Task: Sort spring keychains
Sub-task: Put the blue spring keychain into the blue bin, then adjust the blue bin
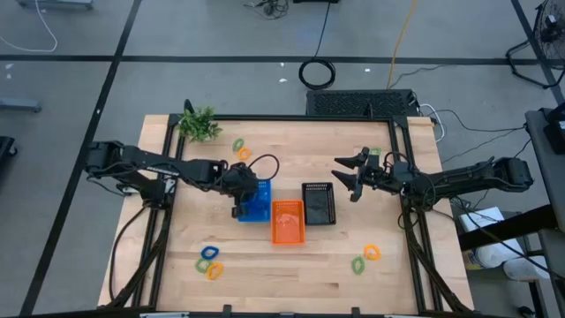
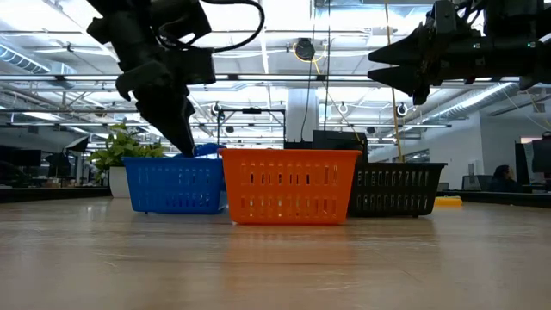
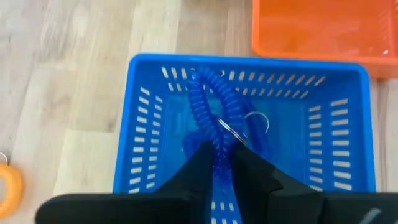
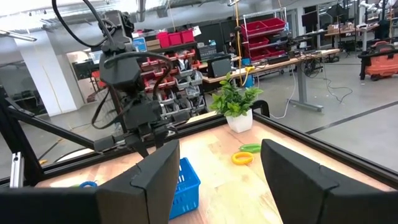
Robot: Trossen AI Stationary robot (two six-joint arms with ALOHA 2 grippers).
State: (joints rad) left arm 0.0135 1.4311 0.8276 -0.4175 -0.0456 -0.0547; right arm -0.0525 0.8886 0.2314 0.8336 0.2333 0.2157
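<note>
My left gripper [image 1: 240, 196] [image 3: 219, 167] reaches down into the blue basket [image 1: 257, 202] [image 3: 143, 124] and is shut on a blue spring keychain [image 3: 211, 115]. In the low view it [image 2: 182, 138] dips behind the basket's rim. My right gripper [image 1: 352, 175] [image 4: 217, 180] is open and hovers high [image 2: 398, 62] above the table, by the black basket [image 1: 318, 203]. Loose keychains lie flat on the table: green and orange [image 1: 241, 149] near the plant, blue, green and orange [image 1: 210, 262] at the near left, and orange and green [image 1: 365, 258] at the near right. My left gripper pinches the blue keychain's coil [image 3: 217, 152] between its two fingers, coming from above and pointing down into the blue basket. The coil stretches away from the fingers along the basket's inside, and its metal ring [image 3: 235, 129] shows beside it. Whether its far end rests on the basket floor I cannot tell.
The orange basket [image 1: 287, 221] stands between the blue and black ones, touching both. A leafy plant sprig [image 1: 199, 124] sits at the far left corner. The orange keychain [image 3: 7, 183] near the plant lies on the wood beyond the blue basket. Black frame rails edge the table.
</note>
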